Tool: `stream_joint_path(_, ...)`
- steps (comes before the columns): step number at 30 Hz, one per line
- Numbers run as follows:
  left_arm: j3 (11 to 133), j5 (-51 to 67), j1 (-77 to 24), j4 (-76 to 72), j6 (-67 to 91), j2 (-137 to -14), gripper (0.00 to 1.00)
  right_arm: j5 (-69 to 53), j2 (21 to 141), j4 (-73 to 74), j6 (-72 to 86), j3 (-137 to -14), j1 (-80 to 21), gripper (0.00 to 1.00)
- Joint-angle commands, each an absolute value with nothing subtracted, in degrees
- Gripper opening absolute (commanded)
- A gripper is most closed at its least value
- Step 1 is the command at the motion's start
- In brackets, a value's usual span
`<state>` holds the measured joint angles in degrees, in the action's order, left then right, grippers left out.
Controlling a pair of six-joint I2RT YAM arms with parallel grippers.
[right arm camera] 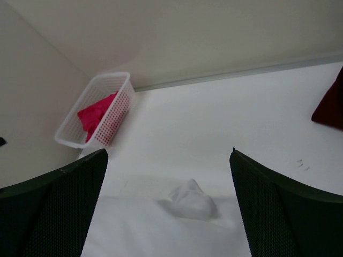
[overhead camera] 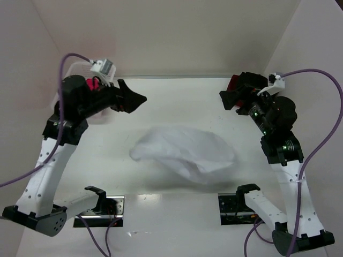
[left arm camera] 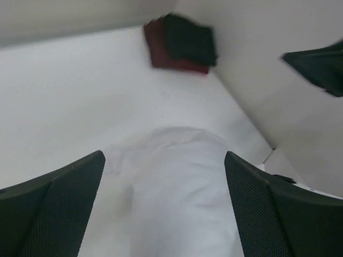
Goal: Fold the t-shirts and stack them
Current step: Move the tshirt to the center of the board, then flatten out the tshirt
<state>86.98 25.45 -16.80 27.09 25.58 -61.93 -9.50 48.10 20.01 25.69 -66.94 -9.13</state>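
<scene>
Both arms are raised over the table [overhead camera: 177, 101]. The left gripper [left arm camera: 163, 156] and right gripper [right arm camera: 169, 154] each have their fingers spread wide, with nothing between them. The white shirt [overhead camera: 185, 152] lies crumpled at the middle of the table, between the arms and touching neither gripper. The black shirt [left arm camera: 190, 37] lies on the dark red shirt [left arm camera: 158, 56] in the far right corner. The pink shirt [right arm camera: 95, 115] sits in the basket [right arm camera: 115, 88] at the far left.

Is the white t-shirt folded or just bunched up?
Bunched up: the white t-shirt lies as a rumpled, uneven mound, with no flat folded edges.
</scene>
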Motion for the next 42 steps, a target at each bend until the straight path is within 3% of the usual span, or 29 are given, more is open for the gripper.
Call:
stream_joint_path(1,79.9,18.28,-16.52,27.6,27.77,-61.52,1.0,-7.73,49.92,26.09,24.7,-66.27,-9.4,1.0)
stream_joint_path(5,77.0,17.67,-16.52,27.6,28.3,-64.15,1.0,-7.65,52.46,27.51,23.29,-65.74,-9.4,1.0)
stream_joint_path(11,73.31,29.36,-18.62,28.65,23.91,-73.99,1.0,-6.15,55.63,30.85,23.91,-59.87,-9.4,1.0)
stream_joint_path(19,73.12,17.15,-28.99,26.29,24.96,-92.53,1.0,-9.22,64.67,24.45,24.96,-54.93,-9.4,1.0)
stream_joint_path(27,76.72,11.07,-30.15,20.74,29.26,-104.14,0.96,-12.3,74.96,18.29,21.8,-57.91,-15.81,1.0)
stream_joint_path(31,76.13,5.28,-30.15,24.17,32.86,-101.79,0.96,-14.24,81.2,16.87,16.53,-61.52,-20.21,1.0)
stream_joint_path(34,65.7,6.67,-28.75,24.87,38.21,-91.45,0.96,-12.74,88.48,18.27,15.22,-65.29,-20.74,1.0)
stream_joint_path(42,53.36,7.82,-29.79,30.76,49.12,-74.56,0.96,-11.87,98.15,17.66,9.41,-69.51,-26.53,1.0)
